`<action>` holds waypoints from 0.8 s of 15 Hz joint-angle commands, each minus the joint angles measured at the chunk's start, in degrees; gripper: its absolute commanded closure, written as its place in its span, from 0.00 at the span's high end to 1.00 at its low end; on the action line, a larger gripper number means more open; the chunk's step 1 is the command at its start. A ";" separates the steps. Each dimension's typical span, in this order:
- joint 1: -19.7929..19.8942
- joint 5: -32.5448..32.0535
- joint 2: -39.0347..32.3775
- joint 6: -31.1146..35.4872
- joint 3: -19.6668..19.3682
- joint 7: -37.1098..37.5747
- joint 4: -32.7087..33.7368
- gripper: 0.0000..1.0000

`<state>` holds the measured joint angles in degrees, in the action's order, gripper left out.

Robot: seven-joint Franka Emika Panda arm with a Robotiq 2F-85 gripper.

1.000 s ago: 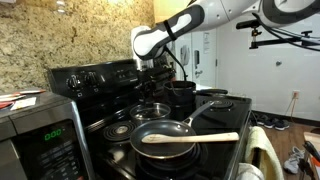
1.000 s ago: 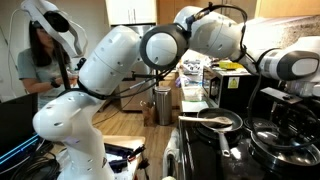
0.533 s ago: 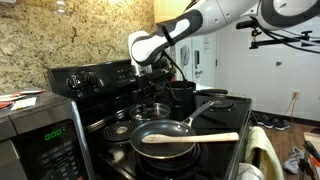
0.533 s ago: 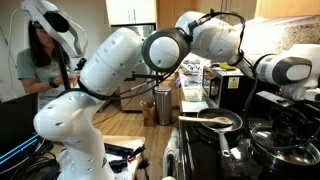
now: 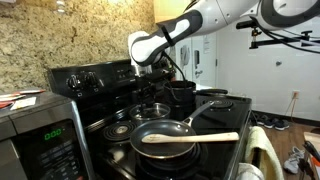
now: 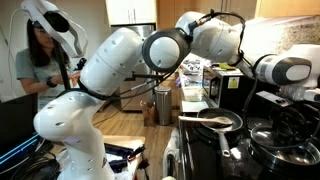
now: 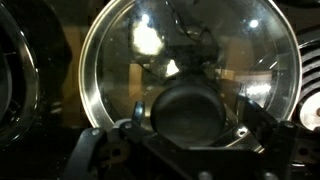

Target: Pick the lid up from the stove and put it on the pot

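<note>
The lid [image 7: 190, 50], round glass with a shiny metal rim and a black knob [image 7: 188, 108], fills the wrist view. In an exterior view the lid [image 5: 153, 108] lies on the black stove [image 5: 100, 80] at the back, just left of the dark pot [image 5: 181, 94]. My gripper [image 7: 190, 112] is open, with one finger on each side of the knob. I cannot tell whether they touch it. From outside, the gripper [image 5: 152, 86] points straight down over the lid.
A grey frying pan [image 5: 165, 135] with a wooden spatula [image 5: 195, 138] sits on the front burner, its long handle pointing back towards the pot. A silver microwave [image 5: 35, 135] stands at the near left. The stove's raised back panel lies behind the gripper.
The jaws have opened wide over the past second. The arm has shifted slightly down in the exterior view and has held still since.
</note>
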<state>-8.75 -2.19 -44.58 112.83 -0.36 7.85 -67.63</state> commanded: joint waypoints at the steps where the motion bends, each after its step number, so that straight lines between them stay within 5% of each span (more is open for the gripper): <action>1: -0.54 -0.56 -0.01 -0.58 -0.29 3.47 0.09 1.00; 2: -0.45 -0.20 0.00 -0.90 -0.13 3.92 0.13 0.75; 12: -0.60 0.28 0.35 -0.69 -0.66 7.86 0.13 0.25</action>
<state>-8.89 -1.93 -44.05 112.69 -1.23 13.44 -67.48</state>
